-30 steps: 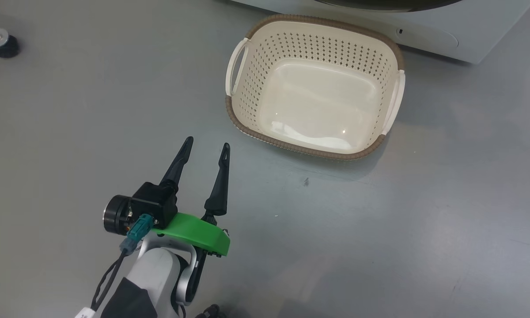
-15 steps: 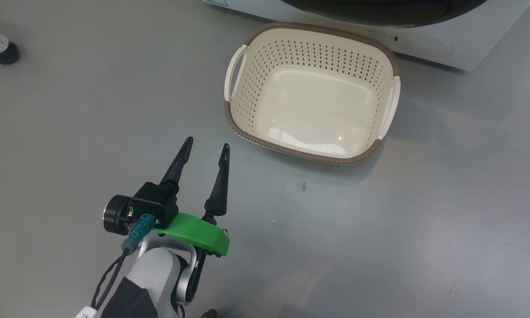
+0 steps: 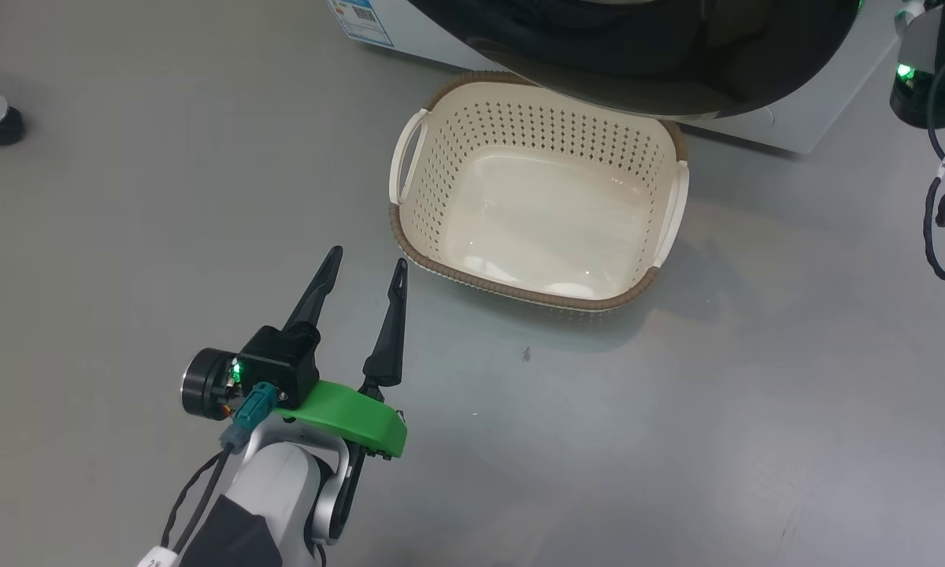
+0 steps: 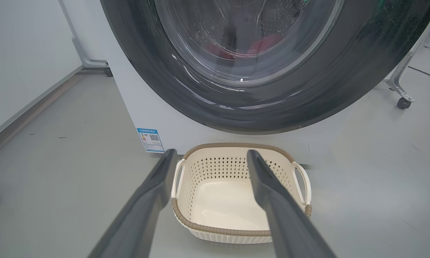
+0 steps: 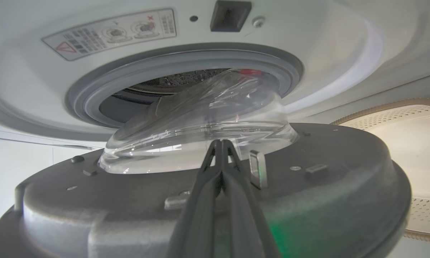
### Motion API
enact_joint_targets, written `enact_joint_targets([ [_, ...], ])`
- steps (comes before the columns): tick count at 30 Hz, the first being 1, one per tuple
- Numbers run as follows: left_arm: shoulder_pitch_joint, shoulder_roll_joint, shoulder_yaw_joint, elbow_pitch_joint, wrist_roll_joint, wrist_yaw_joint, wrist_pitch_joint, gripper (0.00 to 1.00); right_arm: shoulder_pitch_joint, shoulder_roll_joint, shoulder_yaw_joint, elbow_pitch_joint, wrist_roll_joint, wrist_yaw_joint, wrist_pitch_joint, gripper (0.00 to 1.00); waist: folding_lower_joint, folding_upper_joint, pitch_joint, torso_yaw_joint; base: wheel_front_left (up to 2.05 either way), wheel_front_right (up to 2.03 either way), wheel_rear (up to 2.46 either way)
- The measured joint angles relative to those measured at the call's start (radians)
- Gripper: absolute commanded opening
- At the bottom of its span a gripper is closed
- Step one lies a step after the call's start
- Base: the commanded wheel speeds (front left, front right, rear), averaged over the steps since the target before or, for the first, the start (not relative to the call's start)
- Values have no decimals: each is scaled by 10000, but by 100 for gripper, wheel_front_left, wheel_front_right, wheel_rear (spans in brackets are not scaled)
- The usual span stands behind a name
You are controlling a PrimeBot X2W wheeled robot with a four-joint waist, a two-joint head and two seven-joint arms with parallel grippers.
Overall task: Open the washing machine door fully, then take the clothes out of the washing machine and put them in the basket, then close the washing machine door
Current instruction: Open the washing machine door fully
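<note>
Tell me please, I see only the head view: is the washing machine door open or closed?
Observer: Partly open; in the right wrist view the washing machine door stands off the grey drum mouth.
Operator: Where is the right end effector?
Observer: The right end effector is at the door's inner face, shut, tips by the glass bowl.
Operator: Are clothes inside?
Observer: Yes, red clothes show through the glass in the left wrist view.
</note>
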Motion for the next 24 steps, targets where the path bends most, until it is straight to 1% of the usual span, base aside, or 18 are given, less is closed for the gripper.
enact_joint_targets([
  [12, 13, 2, 35, 52, 58, 0, 0, 100, 116, -19, 82, 58, -59, 40, 25, 0, -1, 0, -294, -179, 0, 0, 0],
  [15, 14, 2, 44, 50, 58, 0, 0, 100, 115, -105, 198, 8, -313, 249, -90, 0, 0, 0, -290, -195, 0, 0, 0],
  [17, 14, 0, 71, 48, 58, 0, 0, 100, 116, -211, 307, -71, -506, 458, -268, 0, 0, 0, -291, -202, 0, 0, 0],
  [20, 14, 0, 178, 58, 86, 0, 0, 100, 121, -439, 571, -194, -986, 970, -564, 0, 0, 0, -326, -219, 0, 0, 0],
  [22, 14, 2, 257, 69, 117, 0, 0, 100, 137, -685, 1007, -274, -1588, 1333, -769, 0, 0, 0, -384, -240, 0, 0, 0],
  [24, 14, 2, 291, 86, 130, 0, 0, 100, 150, -811, 1317, -353, -2046, 1607, -928, 0, 0, 0, -450, -276, 0, 0, 0],
])
